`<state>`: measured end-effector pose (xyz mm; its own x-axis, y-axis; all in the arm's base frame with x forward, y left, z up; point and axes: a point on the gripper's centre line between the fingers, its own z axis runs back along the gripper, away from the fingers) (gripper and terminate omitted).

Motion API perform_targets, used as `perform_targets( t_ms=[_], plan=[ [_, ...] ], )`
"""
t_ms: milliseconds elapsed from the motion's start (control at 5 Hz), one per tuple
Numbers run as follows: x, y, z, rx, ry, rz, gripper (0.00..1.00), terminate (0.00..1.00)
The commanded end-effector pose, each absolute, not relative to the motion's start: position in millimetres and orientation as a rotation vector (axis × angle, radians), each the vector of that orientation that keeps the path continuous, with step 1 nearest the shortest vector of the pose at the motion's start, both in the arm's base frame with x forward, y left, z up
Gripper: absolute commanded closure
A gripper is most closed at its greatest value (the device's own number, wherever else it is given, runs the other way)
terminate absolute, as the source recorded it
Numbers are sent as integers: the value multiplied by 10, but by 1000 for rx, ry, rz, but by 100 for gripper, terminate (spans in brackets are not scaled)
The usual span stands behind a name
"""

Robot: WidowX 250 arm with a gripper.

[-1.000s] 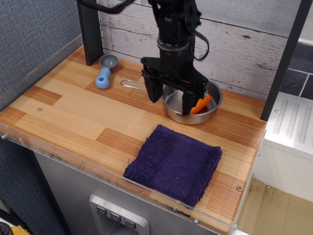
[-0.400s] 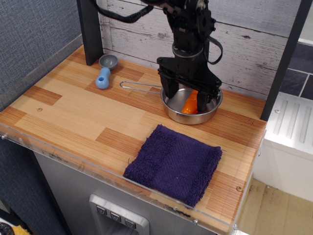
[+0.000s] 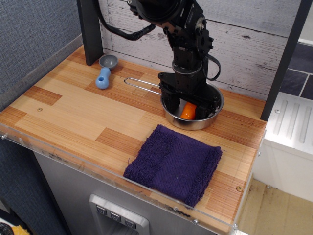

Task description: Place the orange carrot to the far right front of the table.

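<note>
The orange carrot (image 3: 188,110) lies inside the steel pan (image 3: 212,113) at the back right of the bench (image 3: 63,110), and the tool (image 3: 190,105) is down in the pan with its jaws either side of the carrot. Whether they are already pinching it or only bracketing it, I cannot tell; the arm hides the contact.

Several risks follow. The carrot is smooth and tapered, so a pinch near its narrow end could squeeze it out sideways. The jaws sit close to the pan's wall; if one catches the rim on the lift, the pan may tip or drag by its wire handle (image 3: 142,84). The far right front corner is bare wood just right of the purple towel (image 3: 172,163), so a careless release could land the carrot on cloth, or let it roll off the edge.
</note>
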<state>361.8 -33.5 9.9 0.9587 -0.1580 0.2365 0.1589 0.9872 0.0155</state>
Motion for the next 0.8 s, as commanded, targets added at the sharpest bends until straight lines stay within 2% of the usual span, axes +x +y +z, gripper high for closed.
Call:
perform_targets(
  t_ms=[0,200,400,600],
  plan=[
    [3569,-191,416,4,-354,-105,100,0],
    [3391,-70,802,1,-456,-62,100,0],
    [2978,274,1069,19,-474,26,100,0],
    [2674,773,985,29,-308,11,100,0]
  ],
)
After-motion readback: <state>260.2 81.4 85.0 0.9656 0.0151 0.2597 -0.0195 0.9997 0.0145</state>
